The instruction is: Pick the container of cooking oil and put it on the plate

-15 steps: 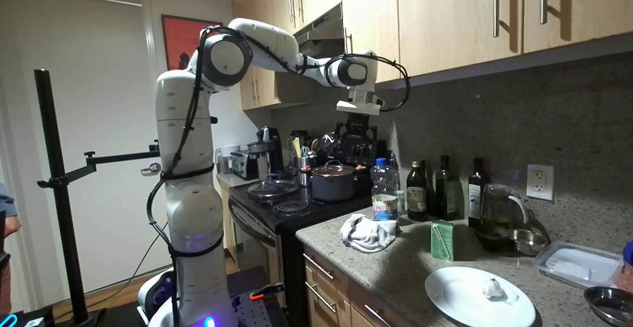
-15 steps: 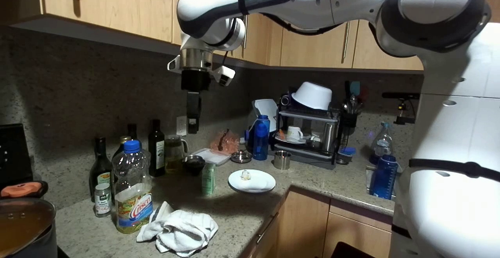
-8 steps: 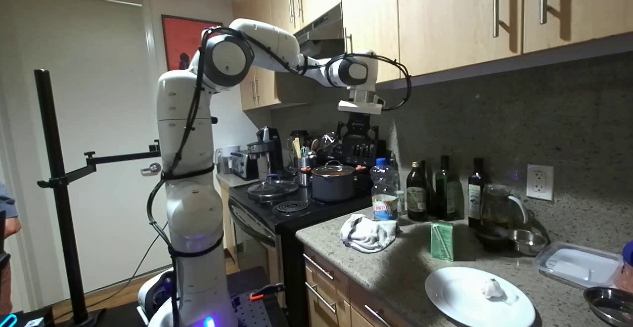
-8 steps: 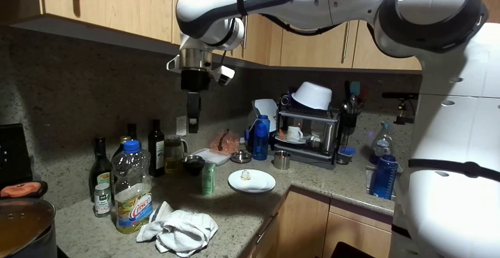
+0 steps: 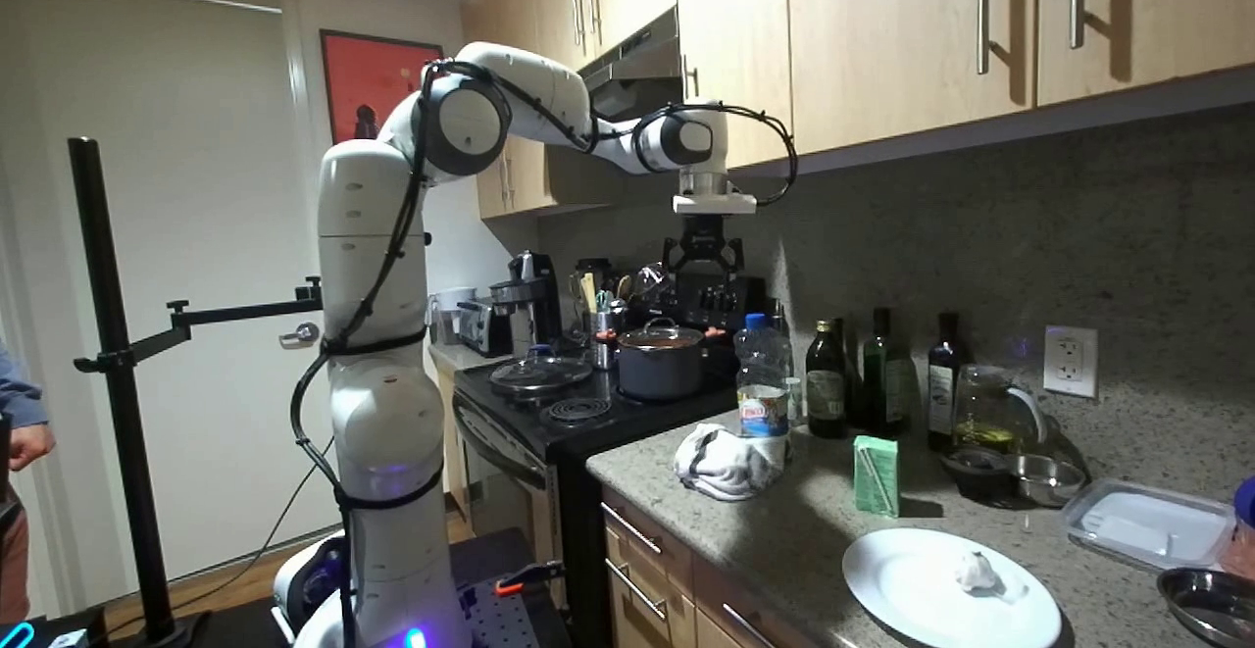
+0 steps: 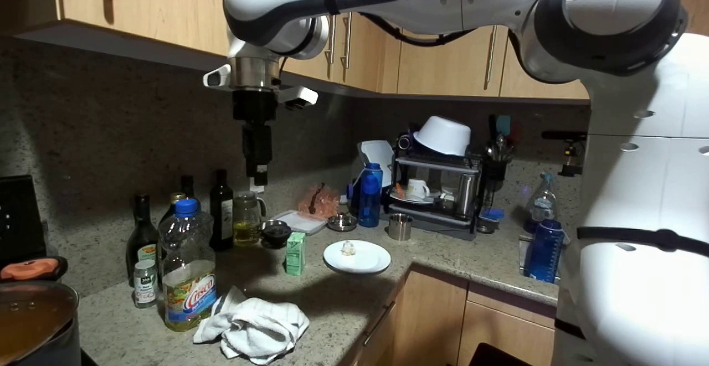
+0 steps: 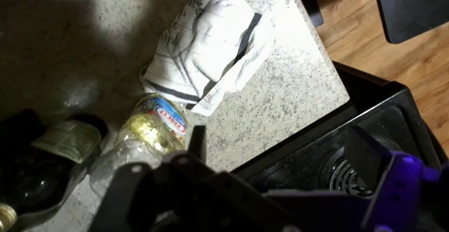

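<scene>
- Cooking oil bottle (image 6: 188, 283) stands upright on the counter (image 6: 338, 316), lower left of the frame in an exterior view, apart from the gripper (image 7: 280, 151). Picking it up is, by all signs, yet to be done.
- Nearest in the wrist view, along the bottom edge, the fingers (image 7: 198, 144) are spread wide with nothing between them. The bottle shows to the left of that gap, so lining up and lowering seem to be left to do.
- Close to the bottle's foot, upper centre of the wrist view, lies a crumpled striped cloth (image 7: 207, 42); whether the two touch is hard to tell. Nothing in the task asks for it to be moved.
- Toward the left edge of the wrist view, a dark glass bottle (image 7: 45, 168) is near the oil and probably narrows the room for a finger on that side.
- Farther off, in an exterior view, the plate (image 6: 368, 259) sits near the middle of the frame, right of a green carton (image 6: 295, 253). It bears only a white bulb (image 6: 348, 248), seemingly garlic, so placing is undone too. Gripping, lifting, carrying across, setting down on the bare part and letting go all remain, as I judge it.
</scene>
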`<action>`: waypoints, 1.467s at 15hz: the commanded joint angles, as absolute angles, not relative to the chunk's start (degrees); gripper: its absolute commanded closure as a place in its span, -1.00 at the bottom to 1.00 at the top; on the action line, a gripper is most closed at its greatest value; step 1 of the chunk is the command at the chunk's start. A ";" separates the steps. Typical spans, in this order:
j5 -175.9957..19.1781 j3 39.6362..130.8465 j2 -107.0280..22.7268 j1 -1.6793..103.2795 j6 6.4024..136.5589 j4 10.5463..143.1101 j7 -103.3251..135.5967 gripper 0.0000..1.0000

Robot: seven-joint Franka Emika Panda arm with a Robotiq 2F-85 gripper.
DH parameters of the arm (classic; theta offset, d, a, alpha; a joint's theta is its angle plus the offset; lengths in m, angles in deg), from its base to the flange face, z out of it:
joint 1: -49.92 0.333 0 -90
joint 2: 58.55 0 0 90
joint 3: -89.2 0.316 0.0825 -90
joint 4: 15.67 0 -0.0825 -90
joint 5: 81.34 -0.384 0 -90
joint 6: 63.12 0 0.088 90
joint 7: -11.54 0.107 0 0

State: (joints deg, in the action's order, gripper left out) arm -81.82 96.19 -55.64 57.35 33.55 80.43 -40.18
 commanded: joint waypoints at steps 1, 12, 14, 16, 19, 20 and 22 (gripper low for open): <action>-77.06 98.29 -50.76 58.86 32.91 72.66 -46.70 -1.00; -76.28 99.37 -49.06 59.11 39.59 73.86 -48.03 -1.00; -76.44 99.36 -49.14 58.95 42.84 75.73 -46.82 -1.00; -76.37 99.29 -49.78 58.78 46.42 78.46 -45.66 -1.00; -76.31 99.20 -50.79 58.58 50.73 82.06 -44.39 -1.00; -76.26 99.18 -51.20 58.57 52.19 83.21 -43.64 -1.00; -75.38 99.11 -52.43 58.58 56.36 85.89 -42.38 -1.00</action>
